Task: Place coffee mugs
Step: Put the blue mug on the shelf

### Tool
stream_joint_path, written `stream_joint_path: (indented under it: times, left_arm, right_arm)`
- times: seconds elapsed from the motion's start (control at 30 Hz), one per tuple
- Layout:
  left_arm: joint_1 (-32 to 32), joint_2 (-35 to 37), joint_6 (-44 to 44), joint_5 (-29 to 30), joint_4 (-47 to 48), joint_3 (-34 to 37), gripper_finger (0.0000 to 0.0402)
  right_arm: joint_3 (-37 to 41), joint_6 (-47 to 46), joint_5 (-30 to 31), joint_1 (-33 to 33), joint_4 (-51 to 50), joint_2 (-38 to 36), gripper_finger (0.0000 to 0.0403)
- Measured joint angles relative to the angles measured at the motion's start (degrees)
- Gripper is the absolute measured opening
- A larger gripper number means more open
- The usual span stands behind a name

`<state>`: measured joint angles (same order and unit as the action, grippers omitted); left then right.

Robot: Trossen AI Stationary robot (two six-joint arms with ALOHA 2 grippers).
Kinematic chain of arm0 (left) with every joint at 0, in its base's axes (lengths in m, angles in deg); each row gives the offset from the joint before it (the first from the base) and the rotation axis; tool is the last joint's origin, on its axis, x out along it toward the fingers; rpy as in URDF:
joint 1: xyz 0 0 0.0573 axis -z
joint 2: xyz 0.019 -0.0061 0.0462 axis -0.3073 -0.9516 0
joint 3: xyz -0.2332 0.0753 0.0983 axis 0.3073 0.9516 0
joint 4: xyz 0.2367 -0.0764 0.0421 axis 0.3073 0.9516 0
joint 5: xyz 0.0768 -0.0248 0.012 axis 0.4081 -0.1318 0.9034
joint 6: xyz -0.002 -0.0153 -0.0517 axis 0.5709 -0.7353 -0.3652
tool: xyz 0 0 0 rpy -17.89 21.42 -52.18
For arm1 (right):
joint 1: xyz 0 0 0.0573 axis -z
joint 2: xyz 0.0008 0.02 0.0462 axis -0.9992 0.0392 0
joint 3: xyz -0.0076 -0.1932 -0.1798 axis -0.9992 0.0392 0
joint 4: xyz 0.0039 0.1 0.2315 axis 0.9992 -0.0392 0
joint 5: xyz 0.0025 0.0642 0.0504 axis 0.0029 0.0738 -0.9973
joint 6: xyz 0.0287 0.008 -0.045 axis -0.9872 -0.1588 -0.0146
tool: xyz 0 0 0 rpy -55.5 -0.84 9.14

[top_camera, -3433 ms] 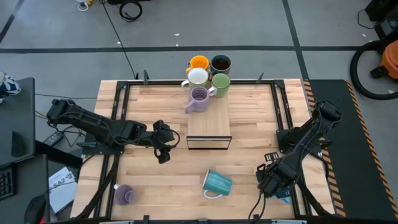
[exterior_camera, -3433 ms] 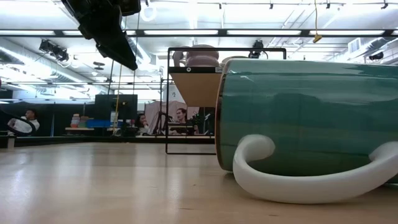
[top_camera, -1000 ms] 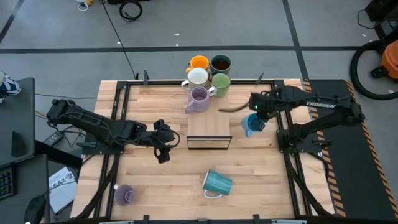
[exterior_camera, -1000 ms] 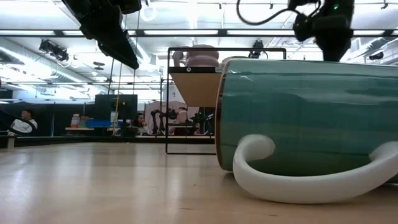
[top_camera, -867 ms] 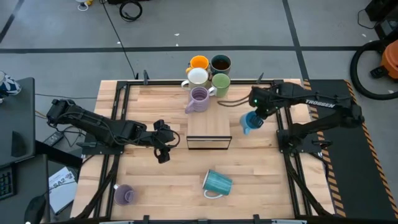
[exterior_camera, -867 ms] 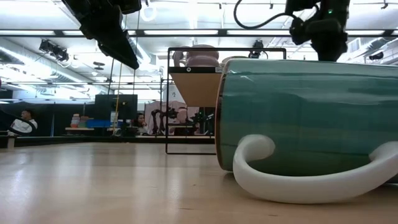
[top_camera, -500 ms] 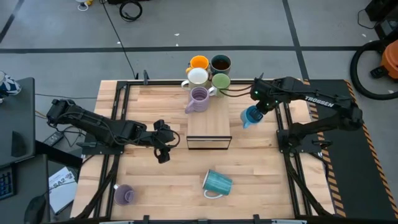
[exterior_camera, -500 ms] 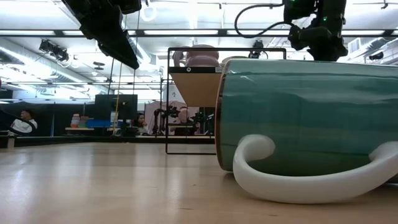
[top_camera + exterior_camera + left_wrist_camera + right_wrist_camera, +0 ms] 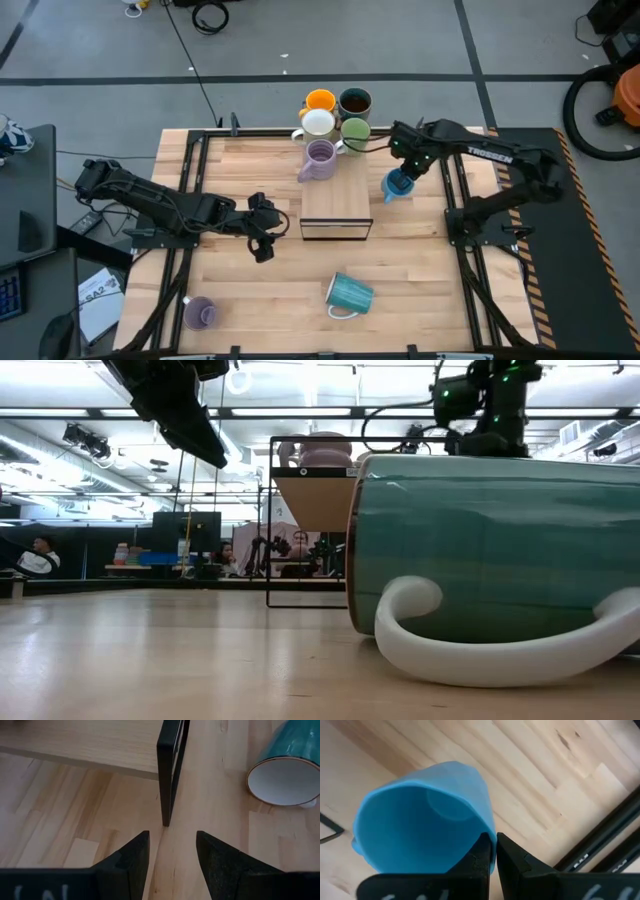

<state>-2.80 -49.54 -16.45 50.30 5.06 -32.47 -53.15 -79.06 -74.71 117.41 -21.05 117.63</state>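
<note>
arms: two, black, jointed | cables: black | right arm (image 9: 500, 160): white lettering | jaws: dark, wedge-shaped

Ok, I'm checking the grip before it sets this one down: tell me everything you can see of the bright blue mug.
The bright blue mug looks like plain glossy ceramic, the same blue inside and out, and empty. The right end effector is shut on its rim, one finger inside and one outside, holding it above the wooden table with its mouth toward the wrist camera. From above it sits just right of the raised wooden shelf, near the cluster of mugs. Its handle shows at the side.
</note>
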Motion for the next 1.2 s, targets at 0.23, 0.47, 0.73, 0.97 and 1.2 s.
stream_joint_path:
  times: [0.23,0.47,0.73,0.97,1.2]
  left_arm:
    - [-0.02,0.0,0.0,0.0,0.02,0.0,0.0169]
    - [-0.01,0.0,0.0,0.0,0.05,0.0,0.0169]
    - [0.0,0.0,0.0,0.0,0.02,0.0,0.0169]
    - [0.0,0.0,0.0,0.0,0.01,0.0,0.0169]
    - [0.0,0.0,-0.02,0.0,-0.07,0.0,0.0169]
  right_arm:
    - [0.0,1.6,-1.31,2.5,0.67,4.22,0.0024]
    - [-0.01,1.62,-2.52,3.81,0.71,6.49,0.0024]
    - [-0.02,1.64,-2.5,4.21,1.07,8.83,0.0027]
    - [-0.17,3.1,-2.44,4.21,1.13,11.32,0.0029]
    - [-0.15,3.11,-2.49,4.23,1.4,11.44,0.0032]
